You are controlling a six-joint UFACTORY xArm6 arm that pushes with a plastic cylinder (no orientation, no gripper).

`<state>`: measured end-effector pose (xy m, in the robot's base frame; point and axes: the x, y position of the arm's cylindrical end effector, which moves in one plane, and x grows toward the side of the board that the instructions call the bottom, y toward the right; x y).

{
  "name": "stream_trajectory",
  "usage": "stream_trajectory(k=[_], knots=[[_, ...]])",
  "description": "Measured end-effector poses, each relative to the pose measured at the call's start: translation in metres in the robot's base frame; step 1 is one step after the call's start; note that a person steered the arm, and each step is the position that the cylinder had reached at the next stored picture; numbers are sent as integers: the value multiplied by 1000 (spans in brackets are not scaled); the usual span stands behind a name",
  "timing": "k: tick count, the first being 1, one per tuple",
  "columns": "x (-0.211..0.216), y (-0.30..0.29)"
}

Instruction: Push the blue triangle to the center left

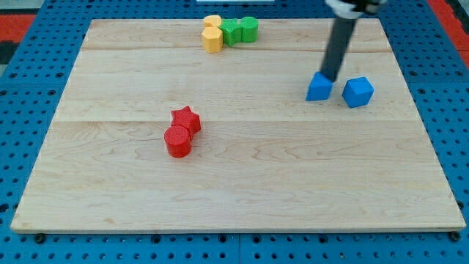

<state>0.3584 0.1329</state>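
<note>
The blue triangle [319, 87] lies on the wooden board at the view's right, in the upper half. My tip [329, 78] stands right at its upper right edge, touching or nearly touching it. The dark rod rises from there to the view's top. A blue cube [358, 92] sits just to the right of the triangle, a small gap apart from it.
A red star [186, 118] and a red cylinder [177, 141] sit together left of the board's middle. Two yellow blocks [212, 34] and two green blocks [240, 31] cluster at the top edge. The wooden board [234, 191] lies on a blue pegboard.
</note>
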Motion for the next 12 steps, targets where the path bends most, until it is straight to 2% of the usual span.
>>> stream_trajectory(k=[1, 2, 4, 5, 6, 7, 8, 9, 10, 11, 12], knots=[[10, -47], [31, -10], [94, 26], [115, 21], [110, -26], [95, -49], [72, -8], [68, 20], [51, 9], [38, -48], [42, -115]])
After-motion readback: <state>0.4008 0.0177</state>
